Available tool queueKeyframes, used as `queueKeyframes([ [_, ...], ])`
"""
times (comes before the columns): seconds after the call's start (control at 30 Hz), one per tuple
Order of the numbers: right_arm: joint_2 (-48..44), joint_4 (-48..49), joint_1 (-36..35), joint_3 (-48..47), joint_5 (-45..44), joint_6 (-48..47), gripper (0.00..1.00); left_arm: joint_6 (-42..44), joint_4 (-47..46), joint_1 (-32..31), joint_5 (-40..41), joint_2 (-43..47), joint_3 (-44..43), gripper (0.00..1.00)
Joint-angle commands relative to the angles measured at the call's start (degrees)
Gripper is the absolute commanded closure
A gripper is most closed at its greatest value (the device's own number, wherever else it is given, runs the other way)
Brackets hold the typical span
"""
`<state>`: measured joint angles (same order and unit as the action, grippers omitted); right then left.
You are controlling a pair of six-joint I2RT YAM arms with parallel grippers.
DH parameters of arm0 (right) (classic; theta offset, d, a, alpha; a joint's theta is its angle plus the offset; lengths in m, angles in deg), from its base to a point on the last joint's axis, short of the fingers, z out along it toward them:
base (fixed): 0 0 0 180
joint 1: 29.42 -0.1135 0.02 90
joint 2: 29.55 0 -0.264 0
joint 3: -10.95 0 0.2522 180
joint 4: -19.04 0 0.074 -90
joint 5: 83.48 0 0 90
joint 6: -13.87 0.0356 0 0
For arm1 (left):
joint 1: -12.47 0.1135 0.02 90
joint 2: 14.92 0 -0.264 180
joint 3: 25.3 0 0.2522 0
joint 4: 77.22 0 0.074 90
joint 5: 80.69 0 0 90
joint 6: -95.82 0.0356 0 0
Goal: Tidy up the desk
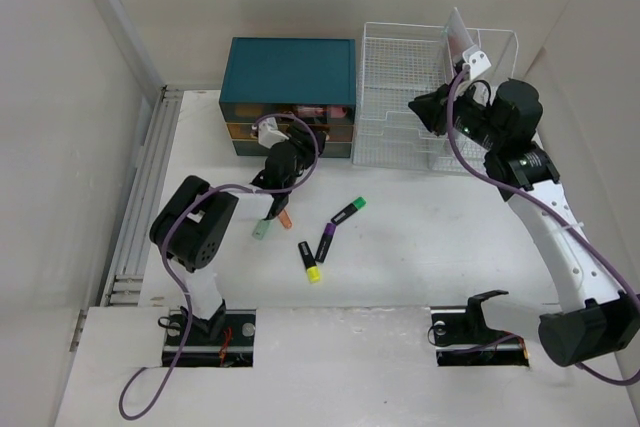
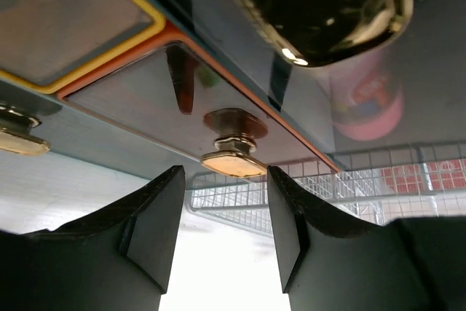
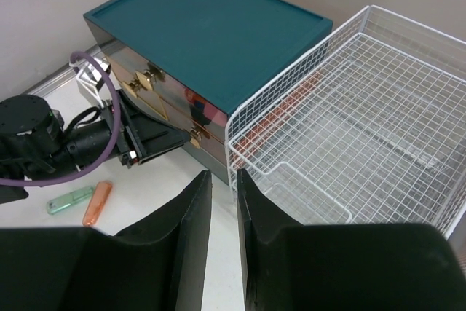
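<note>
A robot test cell in a lab, dressed as an office desk: a white surface (image 1: pixel 420 257) boxed in by plain white panels (no room visible beyond them), two arms bolted at its near edge, with a teal drawer box (image 1: pixel 290 72), wire rack (image 1: pixel 400 77) and highlighters (image 1: pixel 325 242).

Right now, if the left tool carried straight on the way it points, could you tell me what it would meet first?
Most likely the brass knob on the teal drawer box: the open left tool has it centred just ahead; the exact gap is unclear.

The left gripper (image 2: pixel 226 231) reaches forward and low with fingers spread apart; the right gripper (image 3: pixel 224 234), raised high, has fingers nearly together.
</note>
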<state>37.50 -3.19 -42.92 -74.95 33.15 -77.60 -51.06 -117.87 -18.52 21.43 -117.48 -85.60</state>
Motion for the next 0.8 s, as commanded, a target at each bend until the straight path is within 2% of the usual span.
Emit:
queueKeyframes([
  [0.0,-1.9,4.4,0.3,0.5,1.2,0.9,0.74,-2.4,-1.1,0.4,1.3,0.6,-1.3,0.54],
  [0.7,-2.4,5.0,0.3,1.6,0.7,0.9,0.74,-3.9,2.1,0.4,3.2,-3.9,-7.2,0.53],
  [0.77,-2.4,5.0,0.3,2.1,0.7,0.9,0.74,-3.9,2.1,0.4,3.2,-3.9,-7.2,0.58],
])
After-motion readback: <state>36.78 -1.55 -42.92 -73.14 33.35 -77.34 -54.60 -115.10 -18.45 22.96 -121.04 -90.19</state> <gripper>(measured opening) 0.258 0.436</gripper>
